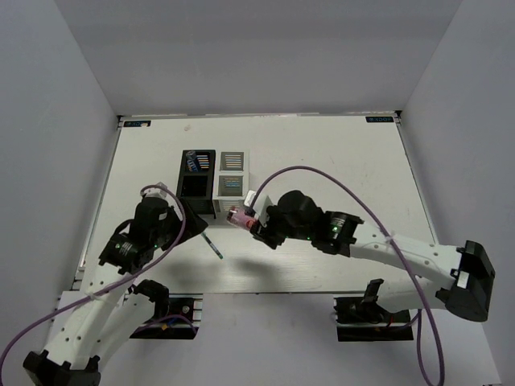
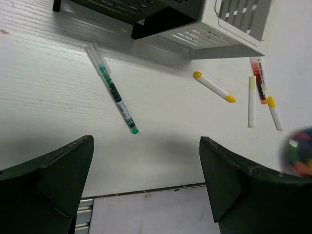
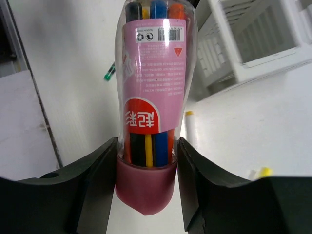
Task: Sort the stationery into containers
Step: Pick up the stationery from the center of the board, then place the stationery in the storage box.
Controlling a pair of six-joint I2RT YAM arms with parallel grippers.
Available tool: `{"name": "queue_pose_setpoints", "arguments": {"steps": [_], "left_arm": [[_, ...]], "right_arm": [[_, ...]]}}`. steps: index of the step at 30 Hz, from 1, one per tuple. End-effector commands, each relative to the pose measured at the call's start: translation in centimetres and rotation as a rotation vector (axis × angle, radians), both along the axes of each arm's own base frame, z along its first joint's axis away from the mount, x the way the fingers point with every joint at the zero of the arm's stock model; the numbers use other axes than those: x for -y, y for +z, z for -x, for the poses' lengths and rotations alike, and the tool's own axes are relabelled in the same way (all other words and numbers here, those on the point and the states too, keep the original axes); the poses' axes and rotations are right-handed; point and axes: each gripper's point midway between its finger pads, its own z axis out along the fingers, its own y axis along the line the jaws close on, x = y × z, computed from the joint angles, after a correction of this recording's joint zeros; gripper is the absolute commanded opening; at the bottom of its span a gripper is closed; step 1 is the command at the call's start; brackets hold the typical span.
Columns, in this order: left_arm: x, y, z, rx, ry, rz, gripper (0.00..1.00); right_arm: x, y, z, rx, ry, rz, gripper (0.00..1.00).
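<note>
The pink-labelled tube of coloured pens (image 3: 151,97) is off the worktop (image 1: 322,161), held in the right hand (image 3: 147,165) just beside the near corner of the white organiser box (image 1: 232,175). The two fingers (image 3: 100,170) pinch it low down, close to its dark pink cap, with most of its length sticking out beyond them.

It looks like a stiff, clear plastic shell, probably light, with a smooth rounded wall that could slip or swivel between flat pads. The pens inside may shift and move the weight about. A hold nearer the middle of the label would likely steady it better than this end grip. It is also wide for one compartment, so I expect it needs a square, upright entry.

The black organiser box (image 1: 195,181) adjoins the white one. The left hand (image 2: 145,161) hangs wide open and empty over the thin green pen (image 2: 116,95). The yellow-tipped sticks (image 2: 213,87) lie loose nearby.
</note>
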Motion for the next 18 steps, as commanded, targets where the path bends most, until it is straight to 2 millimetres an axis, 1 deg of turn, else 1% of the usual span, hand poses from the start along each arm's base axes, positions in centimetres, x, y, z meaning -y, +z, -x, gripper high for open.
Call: {"name": "queue_pose_setpoints", "arguments": {"steps": [1,2,3,4,5,6,7,8,10,11,12,13,14,15,16,17,18], "left_arm": [[1.2,-0.2,-1.1,0.002,-0.019,0.032,0.99],[1.5,-0.1,-1.4,0.008,-0.026,0.041,0.99],[1.5,-0.9,-1.4,-0.019,-0.026,0.031,0.99],[1.5,-0.8,-1.5,-0.007,-0.032,0.028,0.99],[1.5,-1.0,-1.6,-0.016,-0.032,0.024,0.99],[1.5,-1.4,-1.5,-0.025,-0.032,0.021,0.99],[1.5,-1.4,-1.5,-0.025,-0.032,0.021,0.99],[1.5,-1.4,-1.5,-0.025,-0.032,0.021,0.99],[1.4,-1.6,-1.3,-0.026,-0.032,0.020,0.99],[1.4,-1.4,-1.3,-0.015,-0.032,0.025,0.99],[1.3,-1.5,-1.1,-0.012,-0.032,0.026,0.99],[1.3,-1.5,-1.1,-0.012,-0.032,0.026,0.99],[1.3,-1.3,-1.0,0.000,-0.032,0.031,0.99],[1.3,-1.3,-1.0,0.001,-0.032,0.031,0.99],[1.3,-1.5,-1.1,0.001,-0.032,0.031,0.99],[1.3,-1.5,-1.1,0.001,-0.032,0.031,0.99],[1.3,-1.5,-1.1,0.001,-0.032,0.031,0.99]], "right_arm": [[1.0,3.6,-1.8,0.170,0.021,0.028,0.00],[1.3,3.8,-2.6,0.188,0.000,0.044,0.00],[1.9,4.4,-4.1,0.249,-0.033,0.072,0.00],[1.6,6.4,-5.0,0.296,-0.049,0.049,0.00],[2.4,6.8,-7.1,0.374,-0.089,0.099,0.00],[2.3,7.6,-8.2,0.404,-0.111,0.100,0.00],[2.1,9.1,-9.2,0.445,-0.129,0.091,0.00],[3.0,8.3,-11.8,0.496,-0.161,0.180,0.00],[2.9,11.2,-14.1,0.567,-0.189,0.189,0.00],[2.9,10.7,-16.2,0.570,-0.210,0.236,0.00],[3.8,10.9,-17.6,0.598,-0.223,0.285,0.00],[4.2,12.3,-19.0,0.646,-0.220,0.308,0.00],[3.7,12.8,-20.0,0.666,-0.213,0.324,0.00],[3.6,12.3,-21.1,0.713,-0.142,0.391,0.00],[3.7,11.6,-21.7,0.710,-0.111,0.431,0.00],[3.4,13.0,-22.0,0.735,-0.089,0.434,0.00],[3.2,11.7,-23.1,0.734,-0.036,0.474,0.00]]}}
